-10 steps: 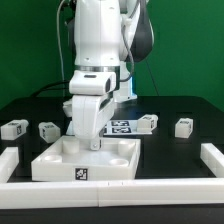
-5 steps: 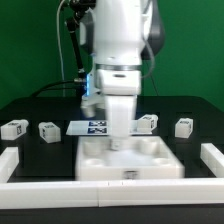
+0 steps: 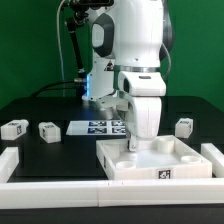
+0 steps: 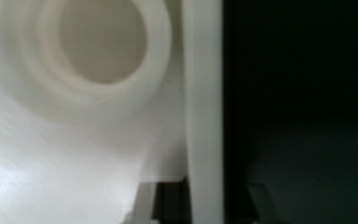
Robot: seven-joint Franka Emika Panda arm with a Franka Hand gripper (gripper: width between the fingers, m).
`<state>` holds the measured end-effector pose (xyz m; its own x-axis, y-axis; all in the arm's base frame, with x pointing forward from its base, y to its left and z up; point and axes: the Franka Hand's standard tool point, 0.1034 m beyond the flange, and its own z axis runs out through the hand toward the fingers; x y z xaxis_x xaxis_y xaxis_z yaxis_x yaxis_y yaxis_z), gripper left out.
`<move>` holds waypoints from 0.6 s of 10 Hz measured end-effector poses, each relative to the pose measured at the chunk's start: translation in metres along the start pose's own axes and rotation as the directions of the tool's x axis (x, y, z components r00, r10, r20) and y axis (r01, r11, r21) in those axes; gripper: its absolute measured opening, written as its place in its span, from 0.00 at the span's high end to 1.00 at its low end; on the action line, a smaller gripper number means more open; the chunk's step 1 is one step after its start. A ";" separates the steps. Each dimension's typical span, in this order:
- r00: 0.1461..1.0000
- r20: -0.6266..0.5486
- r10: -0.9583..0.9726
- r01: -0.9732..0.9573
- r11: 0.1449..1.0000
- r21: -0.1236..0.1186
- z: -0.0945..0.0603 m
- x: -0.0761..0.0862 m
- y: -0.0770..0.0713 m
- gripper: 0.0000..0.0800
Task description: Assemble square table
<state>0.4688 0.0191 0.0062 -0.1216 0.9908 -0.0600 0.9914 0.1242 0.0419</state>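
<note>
Now the gripper [image 3: 133, 151], clamped on the tabletop [image 3: 135, 173], has dragged it toward three o'clock, probably bracing it for legs [image 3: 47, 131].

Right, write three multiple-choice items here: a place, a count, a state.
1. Where does the tabletop lie? A at the table's back edge; B toward the exterior view's right, just behind the front rail; C at the far left.
2. How many legs stand on the exterior view's left of the marker board? A none; B two; C four.
3. The gripper is: A open over a leg; B out of view; C shut on the tabletop's rim.
Key: B, it sits near the right rail. B, two stand there. C, it pinches the rim.
</note>
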 end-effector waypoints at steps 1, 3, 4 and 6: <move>0.999 -0.005 0.033 -0.033 0.999 -0.010 -0.002 0.012 0.008 0.93; 0.997 -0.004 0.080 -0.080 0.997 -0.008 -0.001 0.030 0.027 0.93; 0.993 0.004 0.118 -0.118 0.993 0.008 -0.001 0.037 0.030 0.93; 0.982 0.036 0.186 -0.187 0.981 0.041 -0.001 0.037 0.031 0.93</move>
<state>0.4946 0.0596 0.0060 0.0669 0.9940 -0.0867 0.9977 -0.0661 0.0120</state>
